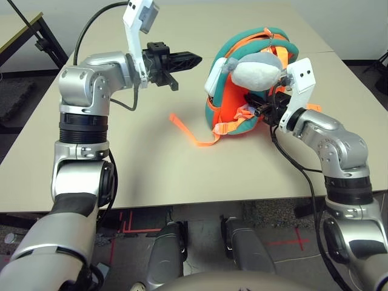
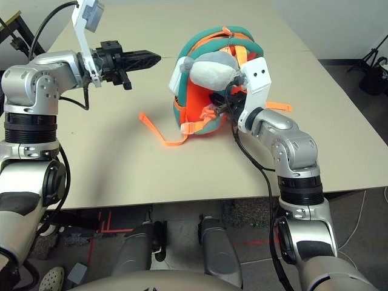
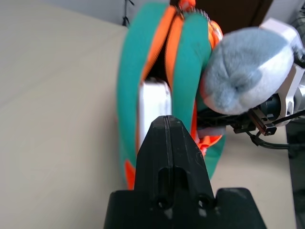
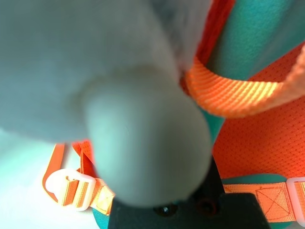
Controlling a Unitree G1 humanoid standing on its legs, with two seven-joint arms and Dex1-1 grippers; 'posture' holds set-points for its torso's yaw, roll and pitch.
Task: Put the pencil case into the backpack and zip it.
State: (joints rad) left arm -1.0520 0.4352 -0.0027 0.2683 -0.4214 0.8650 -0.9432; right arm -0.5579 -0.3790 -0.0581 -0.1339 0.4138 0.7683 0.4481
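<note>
Orange and teal, the backpack [image 1: 251, 91] stands on the tan table [image 1: 182, 170] just ahead of my left pincer [image 1: 193, 60], which hangs in the air with its two black fingers pressed together and nothing between them. Straight off that pincer's tip, the white pencil case [image 1: 214, 77] sticks out sideways from the backpack's open mouth, its inner side sunk between the teal padded edges and its outer side still outside. The case is close to my left fingertips but not touching them.

My right pincer [image 1: 262, 110] is pushed in against the backpack's orange strap side, under the grey-white plush piece [image 1: 257, 70]. That plush fills most of my right wrist view, so I cannot tell how those fingers stand. An orange webbing strap [image 1: 193, 132] trails loose over the table from the backpack's base, below and beyond my left pincer.
</note>
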